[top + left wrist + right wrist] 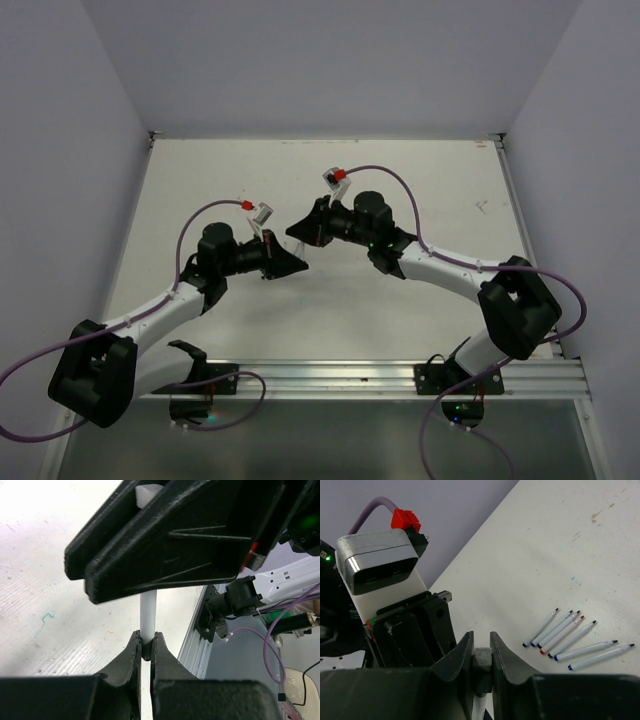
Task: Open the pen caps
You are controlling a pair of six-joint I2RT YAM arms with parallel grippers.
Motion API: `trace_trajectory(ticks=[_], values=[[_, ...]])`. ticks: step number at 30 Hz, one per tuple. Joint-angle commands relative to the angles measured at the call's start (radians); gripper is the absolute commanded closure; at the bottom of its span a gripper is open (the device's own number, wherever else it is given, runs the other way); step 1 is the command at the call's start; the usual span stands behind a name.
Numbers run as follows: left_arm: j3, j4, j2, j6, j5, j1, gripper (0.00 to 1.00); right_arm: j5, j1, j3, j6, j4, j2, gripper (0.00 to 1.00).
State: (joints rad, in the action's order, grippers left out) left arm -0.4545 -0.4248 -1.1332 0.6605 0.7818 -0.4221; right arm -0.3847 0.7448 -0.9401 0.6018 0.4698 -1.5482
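Left gripper [146, 639]: fingers all but together, pinching the dark end of the held pen.
Right gripper [481, 641]: jaws narrowly apart, clamped on a pale grey piece in line with the same pen. It stood tip to tip with the left gripper over mid-table.
Held pen [148, 612]: thin white barrel spanning the short gap between the two grippers.
Pen cap [146, 651]: dark stub at the barrel's end, between the left fingers. Cap or end plug could not be told, and the colour was unreadable.
Arms, top view: left reached in from 8 o'clock, right from 4 o'clock.
Loose pens [570, 639]: seven white barrels in a fanned row on the table [545, 555], at 4 o'clock in the right wrist view. Ends were black, blue and red; bare tips pointed to 2 o'clock.
Left wrist camera [380, 562]: at 10 o'clock in the right wrist view, with a red connector on top.
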Motion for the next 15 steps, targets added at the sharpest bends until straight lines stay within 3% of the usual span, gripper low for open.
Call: trace_trajectory(ticks=[1, 2, 7, 8, 9, 12, 15], values=[[-0.024, -0.011, 0.006, -0.010, 0.022, -0.006, 1.00, -0.011, -0.004, -0.003, 0.004, 0.052, 0.030, 0.88], [-0.023, -0.009, 0.006, -0.012, 0.023, -0.006, 1.00, -0.005, -0.005, -0.003, 0.004, 0.050, 0.030, 0.99], [-0.024, -0.022, 0.001, -0.015, 0.033, -0.006, 1.00, 0.003, -0.008, 0.014, 0.021, 0.070, 0.031, 1.00], [-0.026, -0.026, 0.000, -0.013, 0.031, -0.006, 0.80, 0.003, -0.007, 0.015, 0.030, 0.072, 0.030, 1.00], [-0.029, -0.032, -0.002, -0.010, 0.034, -0.006, 0.69, -0.003, -0.007, 0.021, 0.035, 0.076, 0.030, 1.00], [-0.033, -0.083, 0.001, 0.004, 0.033, -0.006, 0.57, -0.023, -0.005, 0.040, 0.075, 0.110, 0.028, 1.00], [-0.050, -0.089, -0.007, 0.005, 0.027, -0.007, 0.55, -0.046, -0.007, 0.061, 0.121, 0.168, 0.028, 1.00]])
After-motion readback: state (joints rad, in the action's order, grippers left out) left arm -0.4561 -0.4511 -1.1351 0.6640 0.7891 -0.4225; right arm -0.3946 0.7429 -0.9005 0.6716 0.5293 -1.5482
